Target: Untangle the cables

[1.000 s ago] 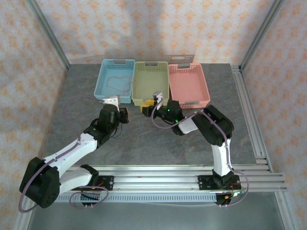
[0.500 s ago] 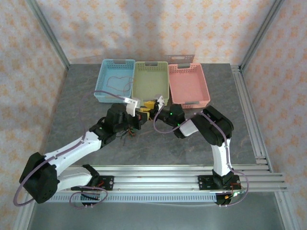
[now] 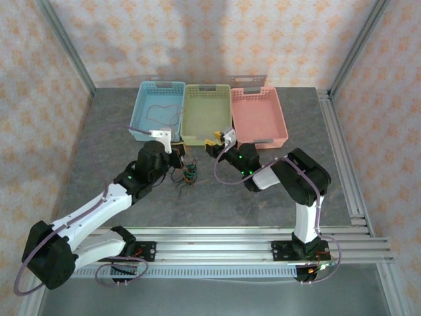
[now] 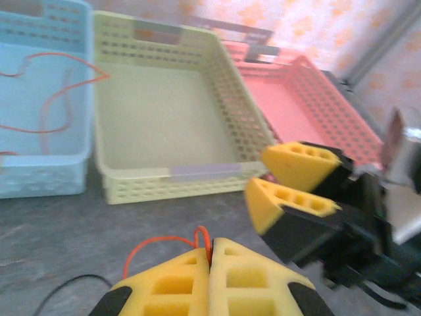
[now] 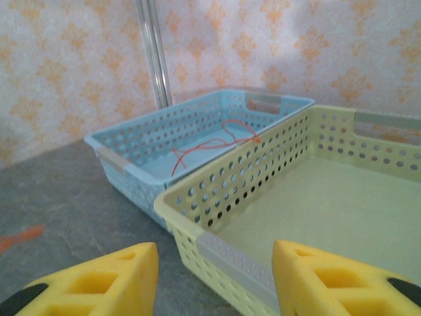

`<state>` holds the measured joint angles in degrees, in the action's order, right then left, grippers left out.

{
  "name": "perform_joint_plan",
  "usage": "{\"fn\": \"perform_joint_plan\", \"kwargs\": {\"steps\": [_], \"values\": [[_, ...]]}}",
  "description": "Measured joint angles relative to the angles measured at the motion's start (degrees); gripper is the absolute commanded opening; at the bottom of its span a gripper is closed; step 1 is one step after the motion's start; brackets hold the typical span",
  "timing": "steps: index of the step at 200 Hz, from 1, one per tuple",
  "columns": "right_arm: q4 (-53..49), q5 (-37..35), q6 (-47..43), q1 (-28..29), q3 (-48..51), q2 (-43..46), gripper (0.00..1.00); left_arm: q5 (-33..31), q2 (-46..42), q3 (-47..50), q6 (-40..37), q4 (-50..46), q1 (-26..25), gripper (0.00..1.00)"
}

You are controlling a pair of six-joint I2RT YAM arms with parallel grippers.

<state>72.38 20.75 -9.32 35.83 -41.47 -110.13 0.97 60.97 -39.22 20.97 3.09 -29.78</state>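
Left end effector [image 4: 210, 253] pulled back, pinching cables [image 3: 189, 174], right end effector [image 5: 214, 263] parted

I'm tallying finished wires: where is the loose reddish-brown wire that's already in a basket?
In the top view, the thin reddish-brown wire lies inside the light blue plastic basket, leftmost of three, beside the yellow-green plastic basket.

Pale wallpaper walls [image 3: 217, 39], orange floral motif; grey mottled tabletop [image 3: 105, 151]; aluminium corner posts [image 3: 66, 49]; soft even light.
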Motion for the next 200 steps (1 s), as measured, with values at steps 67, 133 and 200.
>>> {"fn": "perform_joint_plan", "kwargs": {"steps": [67,133,200], "values": [[-4.98,12.50,-4.66,-0.02,-0.28,-0.04,0.46,-3.96,0.00,0.72,1.22,-2.34,1.79,0.00],[0.96,21.62,-1.18,0.94,-2.27,-3.41,0.46,-3.37,-0.50,1.46,1.22,-2.43,1.81,0.00],[-3.89,24.48,-2.75,2.86,-5.16,-3.74,0.49,-1.84,1.16,1.46,1.20,-2.19,1.81,0.00]]}}
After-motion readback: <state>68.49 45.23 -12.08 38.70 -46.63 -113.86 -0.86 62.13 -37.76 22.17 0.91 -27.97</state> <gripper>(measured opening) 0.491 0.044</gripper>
